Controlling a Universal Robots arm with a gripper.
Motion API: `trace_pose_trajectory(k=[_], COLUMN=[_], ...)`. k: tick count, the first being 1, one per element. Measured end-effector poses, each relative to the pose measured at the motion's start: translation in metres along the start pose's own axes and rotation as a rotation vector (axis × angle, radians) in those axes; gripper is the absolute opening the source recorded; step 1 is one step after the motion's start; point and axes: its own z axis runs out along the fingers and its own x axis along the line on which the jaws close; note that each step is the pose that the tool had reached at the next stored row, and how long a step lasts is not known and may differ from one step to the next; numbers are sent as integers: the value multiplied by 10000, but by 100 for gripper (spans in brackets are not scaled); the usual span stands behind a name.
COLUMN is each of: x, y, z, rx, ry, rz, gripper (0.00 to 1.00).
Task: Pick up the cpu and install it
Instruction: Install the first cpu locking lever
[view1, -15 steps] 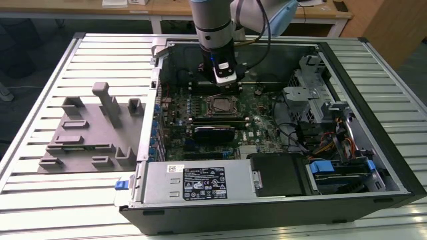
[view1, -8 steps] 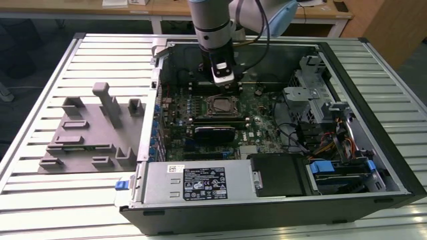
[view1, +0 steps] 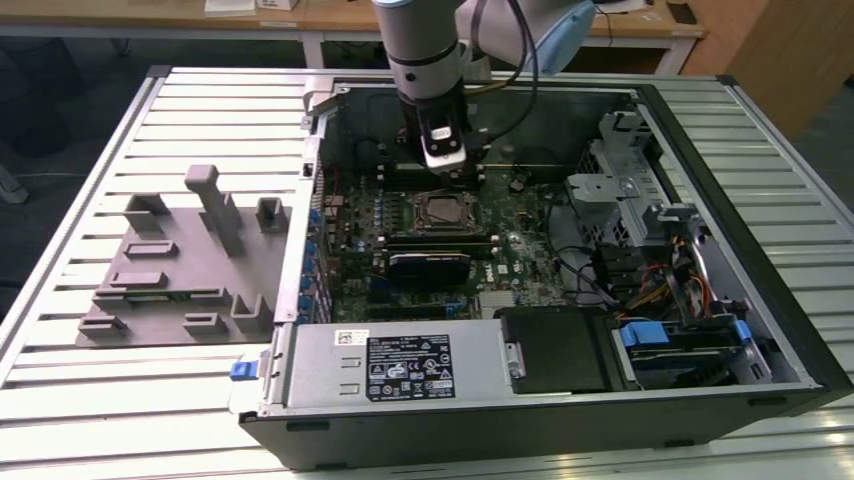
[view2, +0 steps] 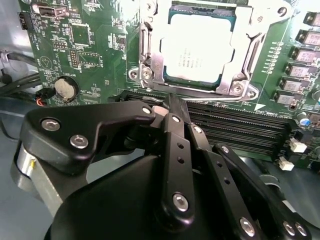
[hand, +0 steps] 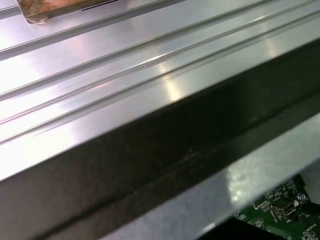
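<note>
With its fingers drawn together on nothing, the gripper hangs just short of the cpu lying in its socket frame, so a low pass risks scraping the memory slots beneath it.

The cpu, a flat square chip with a pale silver top, lies flat in its metal-framed socket on the green board.
</note>
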Motion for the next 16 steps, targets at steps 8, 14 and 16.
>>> trace_pose_trajectory(k=[8,14,16], x=[25,37,38], y=[14,13,12], z=[11,26,34], rx=[-6,-23,-31], ry=[-55,-110,-142], rz=[80,112,113], gripper=[11,11,11])
